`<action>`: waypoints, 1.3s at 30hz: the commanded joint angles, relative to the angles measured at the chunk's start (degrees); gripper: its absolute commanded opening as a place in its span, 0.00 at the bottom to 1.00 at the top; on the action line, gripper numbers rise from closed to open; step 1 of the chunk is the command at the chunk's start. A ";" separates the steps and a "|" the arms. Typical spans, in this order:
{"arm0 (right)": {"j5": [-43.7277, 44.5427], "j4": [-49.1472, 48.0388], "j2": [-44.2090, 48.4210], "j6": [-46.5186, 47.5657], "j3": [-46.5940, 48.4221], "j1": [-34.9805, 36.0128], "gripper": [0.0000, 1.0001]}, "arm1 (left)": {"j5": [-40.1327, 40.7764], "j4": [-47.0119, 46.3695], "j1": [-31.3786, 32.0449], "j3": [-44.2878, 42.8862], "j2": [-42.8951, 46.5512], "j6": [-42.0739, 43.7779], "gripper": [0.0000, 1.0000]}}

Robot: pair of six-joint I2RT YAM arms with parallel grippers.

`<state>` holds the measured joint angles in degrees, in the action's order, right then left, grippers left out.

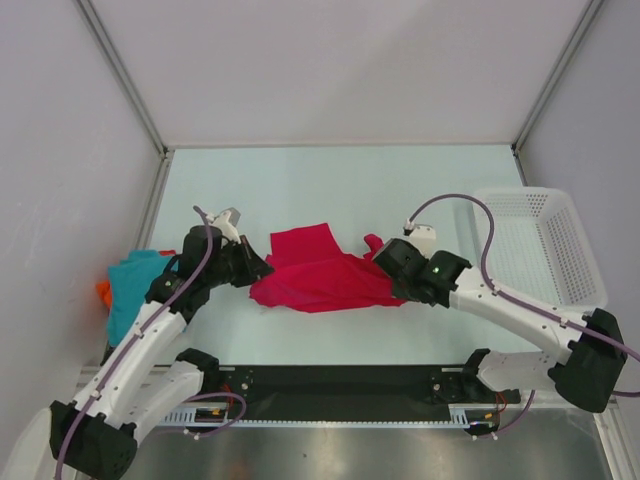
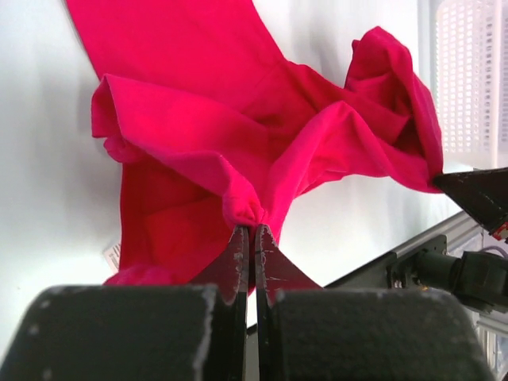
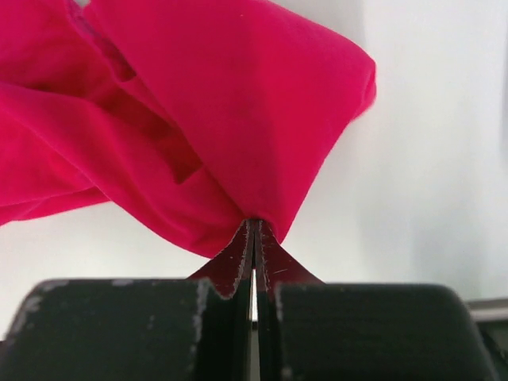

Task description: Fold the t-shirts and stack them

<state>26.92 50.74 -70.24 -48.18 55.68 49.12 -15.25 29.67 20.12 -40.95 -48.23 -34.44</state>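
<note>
Status: crimson-pink t-shirt (image 1: 320, 275) bunched mid-worktop (image 1: 330, 190), toward near edge. Left claw (image 2: 251, 230) clamped on its left side, right claw (image 3: 253, 222) pinching its right side. Teal-blue t-shirt (image 1: 135, 285) and orange t-shirt (image 1: 102, 292) heaped at left edge. Mesh basket (image 1: 545, 245) at right edge.

crimson-pink t-shirt (image 1: 315, 275) bunched centrally, teal t-shirt (image 1: 135, 285) left

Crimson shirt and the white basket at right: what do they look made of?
The crimson-pink t-shirt looks like soft, matte cloth, perhaps cotton: it gathers into loose folds where the left pincer and right pincer pinch it. The white basket looks like rigid moulded plastic: an even mesh of holes and a straight rim.
</note>
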 commanded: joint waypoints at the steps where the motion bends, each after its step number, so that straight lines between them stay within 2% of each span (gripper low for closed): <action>1: 7.00 8.84 2.91 -12.02 0.48 3.95 0.00 | -2.94 2.58 0.10 -3.96 3.75 0.69 0.00; 3: 7.80 10.60 2.65 -13.94 1.36 5.71 0.00 | -4.26 3.20 0.18 -4.23 4.80 0.51 0.03; 5: 7.98 11.05 2.12 -14.13 1.80 6.77 0.01 | -4.88 3.20 0.10 -3.53 6.47 0.34 0.36; 6: 7.98 10.87 1.16 -14.30 1.80 6.86 0.06 | -4.79 3.20 0.18 -3.18 7.00 0.16 0.54; 7: 7.98 10.70 0.63 -14.13 1.89 6.86 0.12 | -4.10 3.29 0.18 -2.30 7.53 -0.10 0.82; 8: 8.24 10.35 0.02 -13.96 1.97 6.86 0.27 | -3.66 3.20 0.18 -1.86 8.23 -0.19 0.92; 9: 8.41 10.34 -0.60 -13.78 2.50 6.86 0.34 | -3.22 3.20 0.18 -1.59 8.32 -0.28 0.99; 11: 9.46 9.38 -2.44 -12.64 3.46 6.77 0.49 | -2.95 2.85 0.18 -1.15 8.24 -0.28 1.00; 13: 10.26 8.24 -4.37 -11.24 5.13 5.90 0.54 | -2.86 2.06 0.18 -0.80 7.01 -0.19 1.00; 20: 10.53 0.16 -10.78 -1.66 11.37 0.19 0.55 | -1.55 -7.07 0.01 0.78 -1.68 -0.63 1.00; 27: 9.21 -4.24 -14.40 5.55 15.24 -5.35 0.55 | 7.06 -8.58 -0.95 -1.94 -13.99 1.65 1.00; 33: 7.27 -7.41 -16.68 9.95 15.69 -11.84 0.55 | 8.04 -11.56 -1.84 -3.61 -21.02 2.09 1.00; 39: 5.17 -9.17 -18.79 11.62 14.55 -14.41 0.54 | 6.02 -13.32 -2.19 -4.40 -24.54 1.83 0.98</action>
<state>32.99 44.14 -88.44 -38.68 69.36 35.31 -8.88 20.03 18.52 -42.65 -71.83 -33.80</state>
